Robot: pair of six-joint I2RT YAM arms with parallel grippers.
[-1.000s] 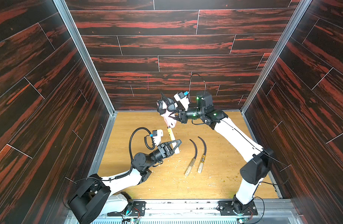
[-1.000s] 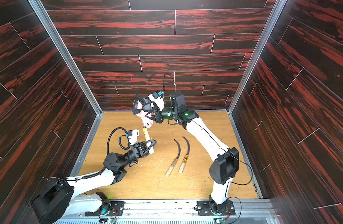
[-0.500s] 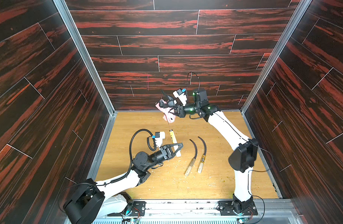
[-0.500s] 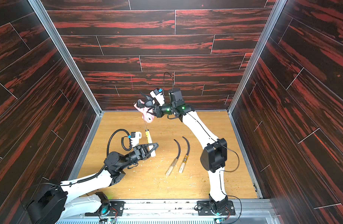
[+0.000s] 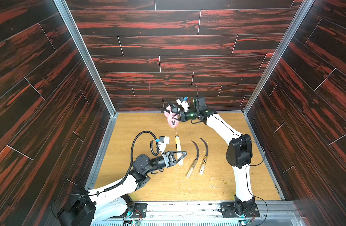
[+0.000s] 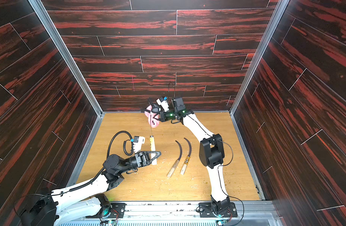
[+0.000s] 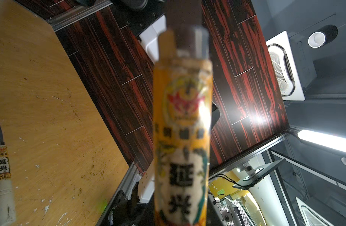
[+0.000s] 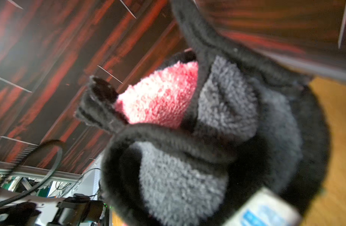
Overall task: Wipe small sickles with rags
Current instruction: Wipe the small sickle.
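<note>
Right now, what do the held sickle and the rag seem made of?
Held sickle: pale, smooth handle, likely wood, with a glossy yellow printed label; thin dark blade, probably metal. Rag: soft looped pile, pink and grey with black edging, likely microfibre.

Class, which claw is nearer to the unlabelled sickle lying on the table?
Left. The left claw, gripping another sickle, sits just beside the unlabelled sickle. The right claw, holding the rag, hangs farther off, toward the back.
</note>
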